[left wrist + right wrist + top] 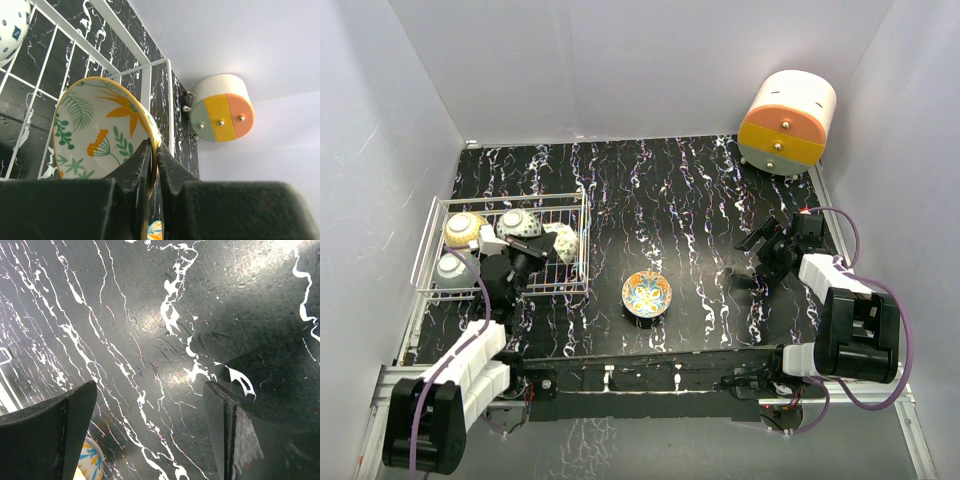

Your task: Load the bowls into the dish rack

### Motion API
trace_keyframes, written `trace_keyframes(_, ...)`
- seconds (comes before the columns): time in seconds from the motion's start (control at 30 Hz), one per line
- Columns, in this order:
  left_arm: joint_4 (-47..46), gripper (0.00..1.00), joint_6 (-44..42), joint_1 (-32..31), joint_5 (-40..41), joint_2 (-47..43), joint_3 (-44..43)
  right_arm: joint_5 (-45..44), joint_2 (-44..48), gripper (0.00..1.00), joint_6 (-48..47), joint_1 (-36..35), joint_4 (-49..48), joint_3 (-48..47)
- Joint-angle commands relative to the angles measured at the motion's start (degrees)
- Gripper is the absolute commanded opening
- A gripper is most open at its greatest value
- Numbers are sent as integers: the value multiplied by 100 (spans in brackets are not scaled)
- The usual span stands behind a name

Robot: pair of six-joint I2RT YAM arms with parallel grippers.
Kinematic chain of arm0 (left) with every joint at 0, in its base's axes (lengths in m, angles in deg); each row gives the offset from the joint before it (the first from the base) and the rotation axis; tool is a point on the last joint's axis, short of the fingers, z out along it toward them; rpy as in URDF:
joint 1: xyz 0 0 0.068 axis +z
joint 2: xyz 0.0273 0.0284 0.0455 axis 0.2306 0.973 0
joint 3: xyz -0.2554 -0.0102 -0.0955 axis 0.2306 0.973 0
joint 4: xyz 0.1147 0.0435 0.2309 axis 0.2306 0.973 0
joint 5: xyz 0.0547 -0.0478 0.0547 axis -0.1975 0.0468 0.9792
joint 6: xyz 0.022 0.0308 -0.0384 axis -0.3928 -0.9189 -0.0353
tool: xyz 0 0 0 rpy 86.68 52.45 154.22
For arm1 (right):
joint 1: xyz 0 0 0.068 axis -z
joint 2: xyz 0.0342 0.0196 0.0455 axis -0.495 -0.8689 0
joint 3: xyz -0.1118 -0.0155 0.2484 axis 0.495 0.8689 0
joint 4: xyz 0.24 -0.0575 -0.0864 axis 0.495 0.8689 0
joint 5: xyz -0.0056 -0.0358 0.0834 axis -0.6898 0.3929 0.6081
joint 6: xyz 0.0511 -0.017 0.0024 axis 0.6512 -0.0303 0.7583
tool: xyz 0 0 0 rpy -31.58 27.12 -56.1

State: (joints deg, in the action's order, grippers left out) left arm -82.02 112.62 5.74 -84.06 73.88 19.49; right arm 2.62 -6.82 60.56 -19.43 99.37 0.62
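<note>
- Your left gripper is pinched to a narrow slit on the rim of the flower bowl, the cream one with orange and green leaves. One finger lies against the inside of its wall, the other against the outside.
- The flower bowl stands tilted up on its edge at the right end of the dish rack, close to the white wire of the rack's right side. The fingers hide its lower edge, so you cannot tell whether it rests on the rack floor or hangs from the grip.
- From above you see three more bowls inside the rack. The cream-yellow bowl is at the far left, with the blue-white bowl just beside it on the right. The grey bowl is in the near left corner.
- One bowl is outside the rack. The orange-rimmed bowl, with a blue pattern inside, sits upright on the black marbled table, to the right of the rack and apart from it.
- Your right gripper hangs over the right side of the table with its jaws spread wide and nothing between them. Its wrist view shows only bare table between the fingers, with a sliver of the orange-rimmed bowl at the bottom left corner.
- The drawer unit stands at the far right corner, well apart from both grippers.
</note>
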Motion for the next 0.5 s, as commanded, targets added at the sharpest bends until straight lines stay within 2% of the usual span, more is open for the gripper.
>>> trace_keyframes(0.0, 775, 0, 3, 171, 311, -592, 188, -32, -46, 90, -73, 4, -245, -5)
trace_keyframes(0.13, 1405, 0, -89, 272, 402, -881, 230, -15, -67, 90, -72, 7, -266, -11)
trace_keyframes(0.37, 1869, 0, -48, 354, 448, -822, 467, -37, -42, 90, -86, 4, -251, -3)
trace_keyframes(0.47, 2111, 7, -80, 372, 583, -845, 494, -41, -43, 90, -90, 4, -251, 3)
